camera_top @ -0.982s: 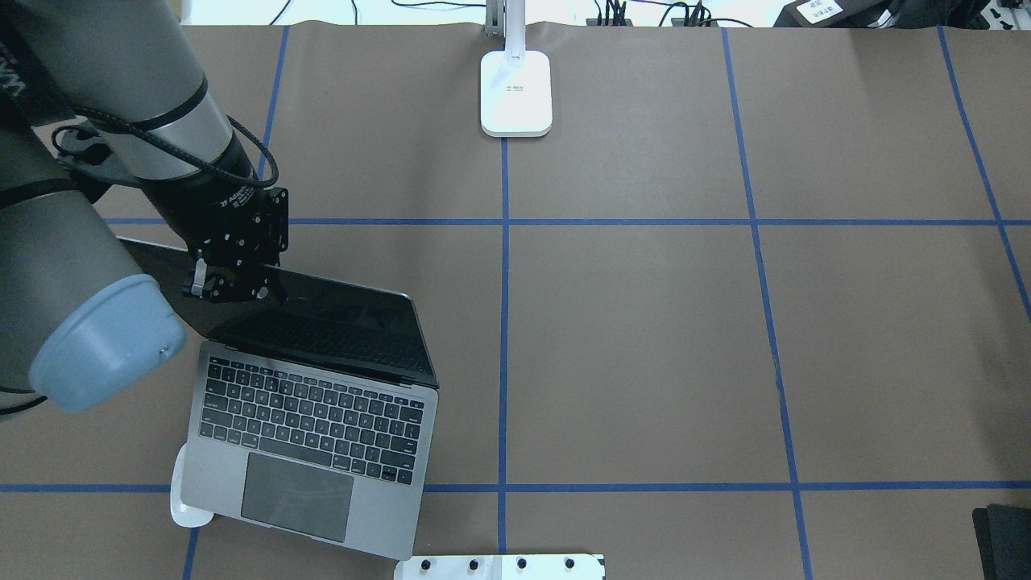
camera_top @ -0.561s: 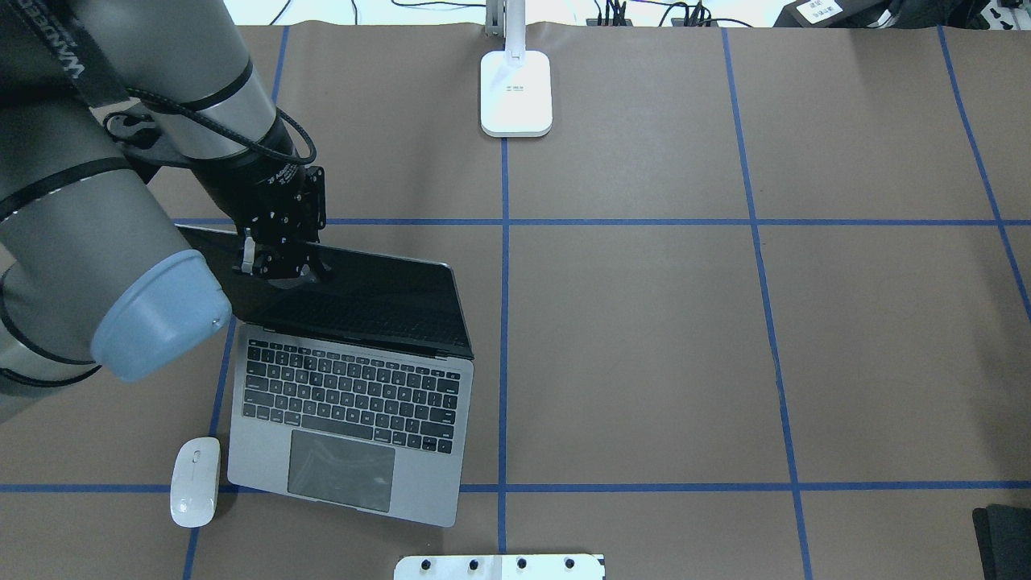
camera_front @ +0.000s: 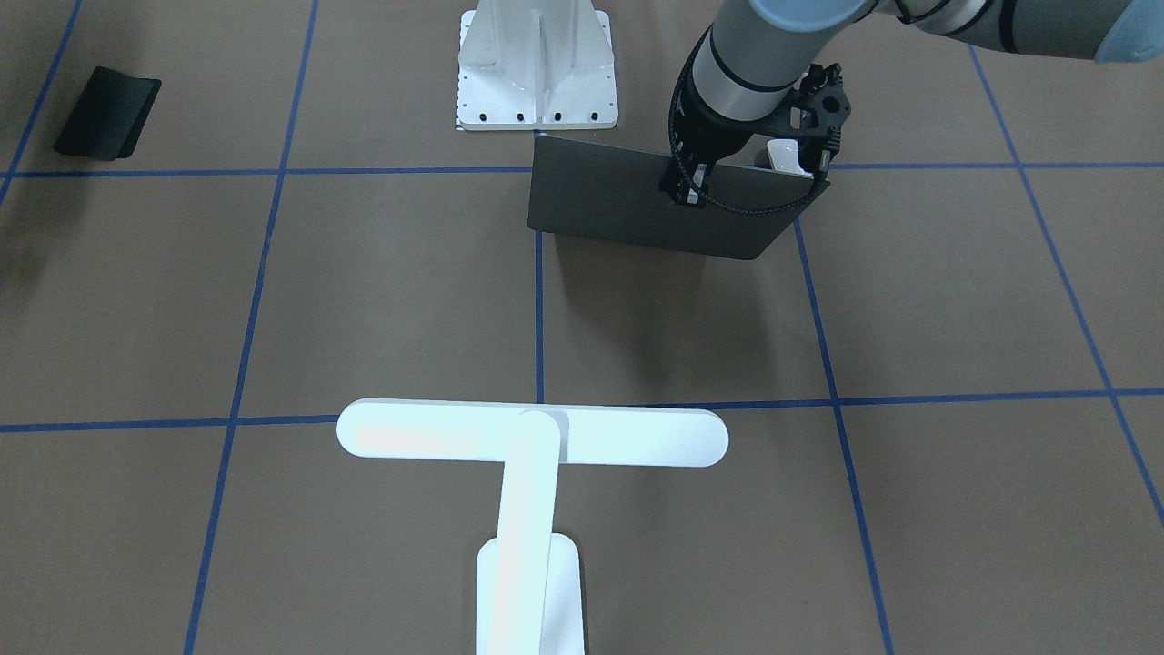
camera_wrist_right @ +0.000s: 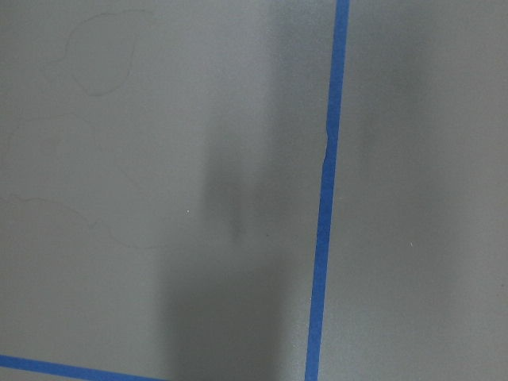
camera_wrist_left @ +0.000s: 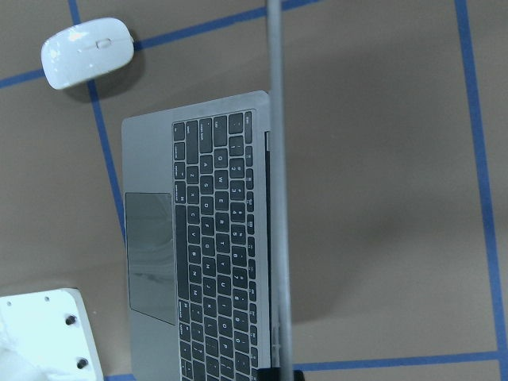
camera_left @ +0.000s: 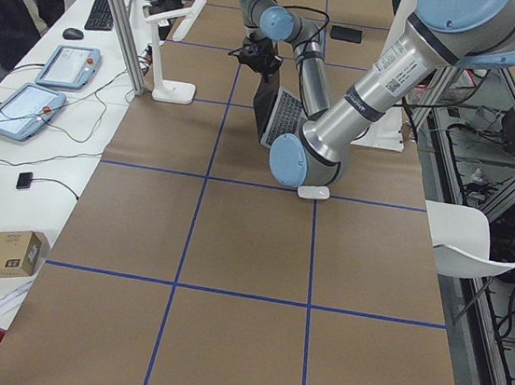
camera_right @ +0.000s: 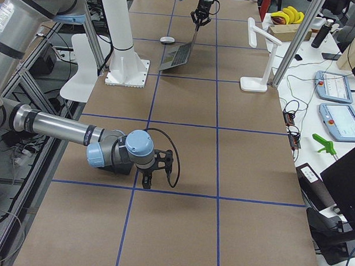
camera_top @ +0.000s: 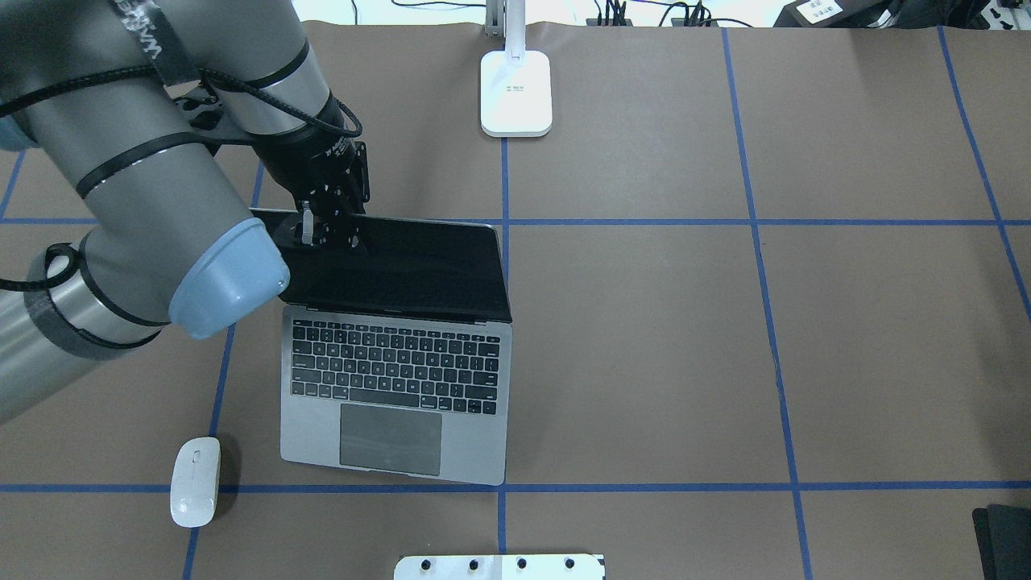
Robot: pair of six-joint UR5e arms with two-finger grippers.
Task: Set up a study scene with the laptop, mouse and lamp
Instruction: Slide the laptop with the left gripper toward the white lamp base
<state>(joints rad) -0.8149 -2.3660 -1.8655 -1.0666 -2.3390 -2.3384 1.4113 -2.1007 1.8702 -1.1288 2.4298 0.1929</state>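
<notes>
Going left to right on the overhead camera: the mouse (camera_top: pixel 195 482) sits on the worktop (camera_top: pixel 725 338) over a crossing of blue tape lines. It's at roughly 8 o'clock from the laptop (camera_top: pixel 395 387), near it but not touching.

The left claw (camera_top: pixel 322 238) is pinching the top edge of the laptop's screen, near its middle. The wrist camera looks straight down along that thin lid edge. The laptop is open, with its base hanging above the worktop, the keyboard facing the robot and the screen dark.

At about 6 o'clock from the laptop there's a white bolted plate (camera_top: pixel 499 567) at the near edge. The lamp (camera_top: pixel 516 93) stands at about 1 o'clock from it, well apart at the far edge, with its base on the centre tape line. A black pad (camera_top: pixel 1003 540) pokes in at the near right corner.

The right claw (camera_right: pixel 148 180) only shows up on the side camera, low over bare brown paper and well away from everything. It's spread open.
</notes>
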